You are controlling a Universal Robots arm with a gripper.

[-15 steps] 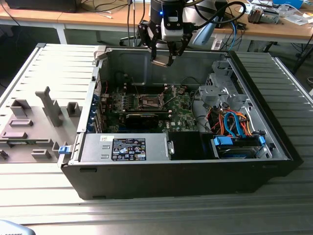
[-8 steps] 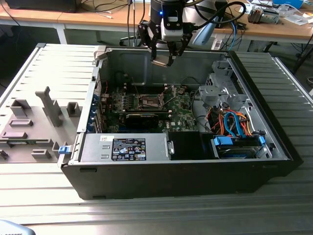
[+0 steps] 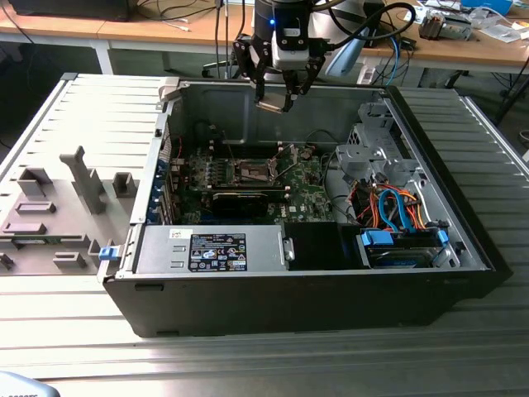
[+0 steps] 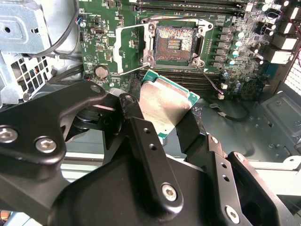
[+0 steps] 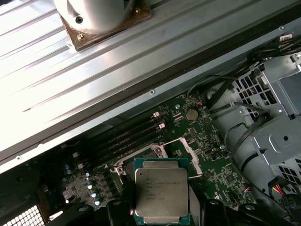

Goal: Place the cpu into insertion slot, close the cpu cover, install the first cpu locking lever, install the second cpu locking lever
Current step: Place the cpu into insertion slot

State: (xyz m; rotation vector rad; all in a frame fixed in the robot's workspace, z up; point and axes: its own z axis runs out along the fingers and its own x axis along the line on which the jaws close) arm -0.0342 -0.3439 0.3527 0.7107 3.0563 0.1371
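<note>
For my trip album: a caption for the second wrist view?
Gripper holds the cpu above the open insertion slot on the green motherboard.

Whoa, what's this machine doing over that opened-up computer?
A robot arm's gripper is holding the cpu, a small flat chip, by its edges above the open computer case. Below it, on the green motherboard, the insertion slot sits uncovered with no chip in it. So the cpu has not yet been set in place.
</note>
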